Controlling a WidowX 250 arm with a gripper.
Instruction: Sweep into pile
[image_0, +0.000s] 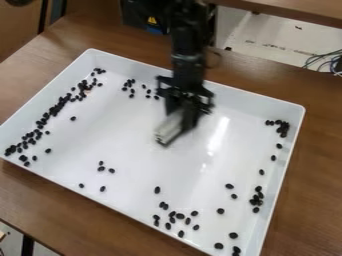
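- The gripper (179, 119) is over the middle of the white tray (267, 102); its fingers are pinching one pale, blurred tool (168, 130).
- Black beans (180, 216) lie scattered in the tray, many along its left side.
- The tray is on the brown bench (320, 175).

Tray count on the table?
1: the white tray, set on the brown table beneath the arm, with dark beans scattered mostly near its sides.
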